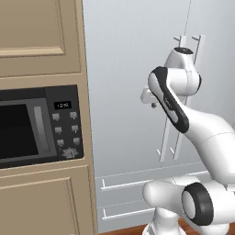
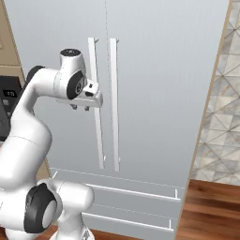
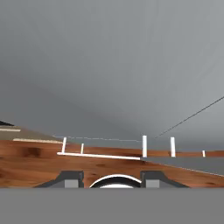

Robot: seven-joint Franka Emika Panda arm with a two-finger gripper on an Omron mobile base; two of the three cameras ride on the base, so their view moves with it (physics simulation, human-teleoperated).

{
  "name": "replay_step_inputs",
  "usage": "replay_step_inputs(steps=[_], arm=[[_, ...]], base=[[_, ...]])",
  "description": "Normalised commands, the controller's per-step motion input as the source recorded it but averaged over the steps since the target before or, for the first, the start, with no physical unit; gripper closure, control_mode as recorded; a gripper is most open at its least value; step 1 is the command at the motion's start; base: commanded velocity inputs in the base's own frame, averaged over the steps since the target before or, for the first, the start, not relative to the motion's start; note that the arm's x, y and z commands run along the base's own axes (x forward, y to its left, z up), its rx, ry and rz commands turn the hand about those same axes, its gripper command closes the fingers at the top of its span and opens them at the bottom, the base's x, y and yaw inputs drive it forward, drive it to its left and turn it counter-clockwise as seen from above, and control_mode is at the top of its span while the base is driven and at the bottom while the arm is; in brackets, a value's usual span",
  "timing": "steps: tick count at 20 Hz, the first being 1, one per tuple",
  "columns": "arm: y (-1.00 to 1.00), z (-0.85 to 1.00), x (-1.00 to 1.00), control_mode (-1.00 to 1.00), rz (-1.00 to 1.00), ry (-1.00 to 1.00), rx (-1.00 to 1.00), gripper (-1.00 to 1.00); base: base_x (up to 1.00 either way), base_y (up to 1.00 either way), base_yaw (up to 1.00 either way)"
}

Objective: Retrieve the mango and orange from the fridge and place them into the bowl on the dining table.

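Observation:
The fridge point(image 2: 164, 93) stands right before me with both pale grey doors shut, so the mango and orange are hidden. The bowl and the dining table are out of view. My gripper point(image 2: 80, 108) hangs pointing down just left of the left door's bar handle point(image 2: 95, 103), at about mid-height of that handle and apart from it. Its fingers point(image 3: 70, 178) stand apart with nothing between them. From the left base view the gripper point(image 1: 149, 98) peeks out behind the forearm, in front of the fridge point(image 1: 133, 69). The hand view looks down the fridge point(image 3: 109, 65) front.
A black-fronted microwave point(image 1: 36, 124) sits in beige cabinets point(image 1: 41, 36) left of the fridge. Two drawers with horizontal bar handles point(image 2: 136, 192) lie below the doors. Wood floor point(image 2: 211, 211) and a tiled wall point(image 2: 225, 93) are to the right.

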Motion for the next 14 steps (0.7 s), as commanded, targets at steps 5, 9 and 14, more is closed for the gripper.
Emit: replay_step_inputs(steps=[5, 9, 14], arm=[[-0.05, 0.0, -0.54, -1.0, 0.0, -0.06, 0.0, -1.0], [-0.24, 0.0, -0.84, -1.0, 0.0, -0.19, 0.0, -1.0], [-0.15, -0.05, -0.52, -1.0, 0.0, -0.19, 0.0, -1.0]], base=[[0.0, 0.0, 0.0], [0.0, 0.0, 0.0], [0.0, 0.0, 0.0]])
